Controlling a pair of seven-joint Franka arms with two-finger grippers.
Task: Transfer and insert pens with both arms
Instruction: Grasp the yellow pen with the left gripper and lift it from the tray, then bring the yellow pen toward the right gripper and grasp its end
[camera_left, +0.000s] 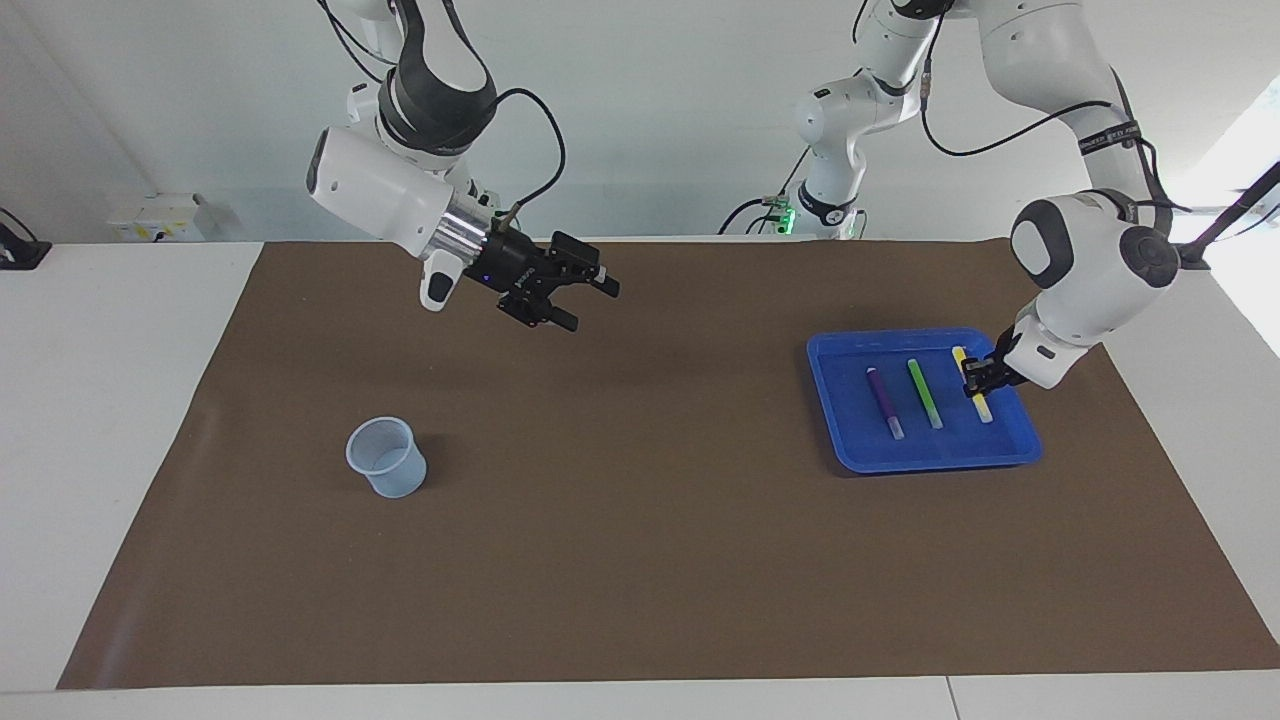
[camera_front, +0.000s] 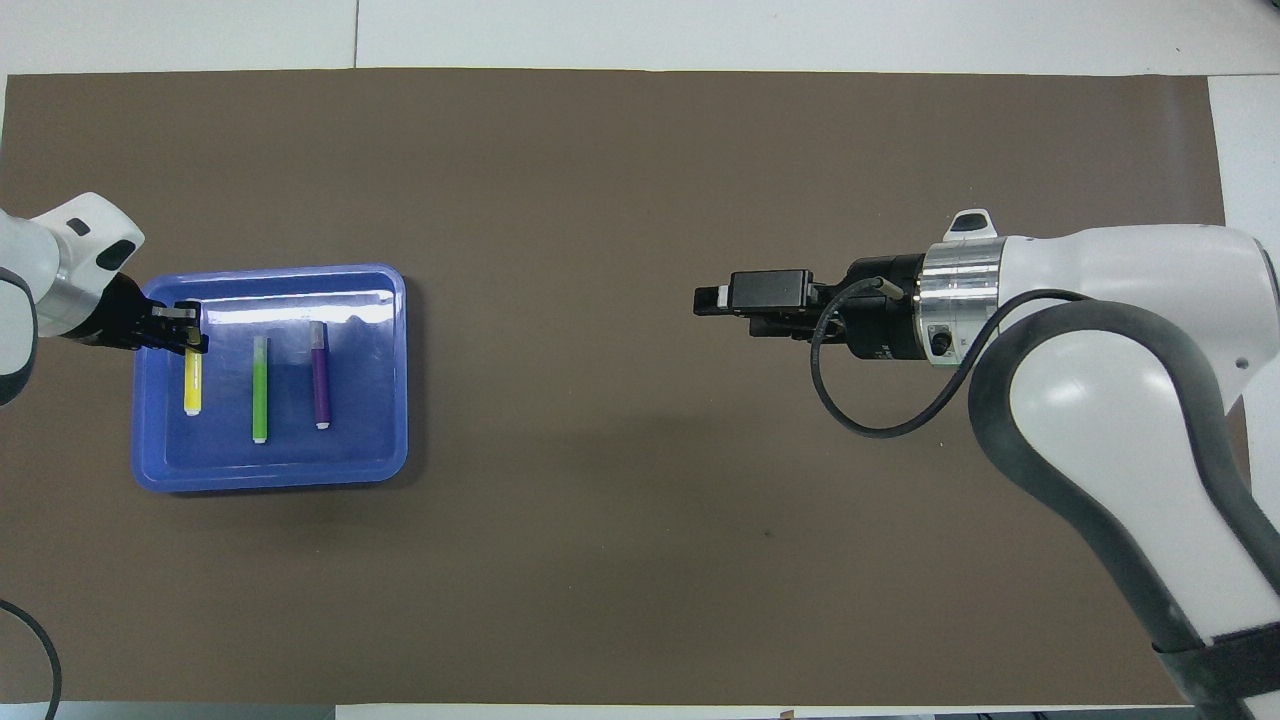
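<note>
Three pens are at the blue tray (camera_left: 920, 462) (camera_front: 270, 478). The purple pen (camera_left: 883, 400) (camera_front: 320, 375) and the green pen (camera_left: 925, 393) (camera_front: 260, 388) lie flat in it, side by side. My left gripper (camera_left: 975, 378) (camera_front: 185, 330) is shut on the yellow pen (camera_left: 982, 408) (camera_front: 192, 385) near its upper end and holds it a little above the tray floor, at the tray's side toward the left arm's end. My right gripper (camera_left: 590, 303) (camera_front: 710, 305) hangs open and empty over the mat's middle.
A pale translucent cup (camera_left: 385, 460) stands upright on the brown mat (camera_left: 640, 560) toward the right arm's end; the right arm hides it in the overhead view. The two arms' own bases stand at the table's back edge.
</note>
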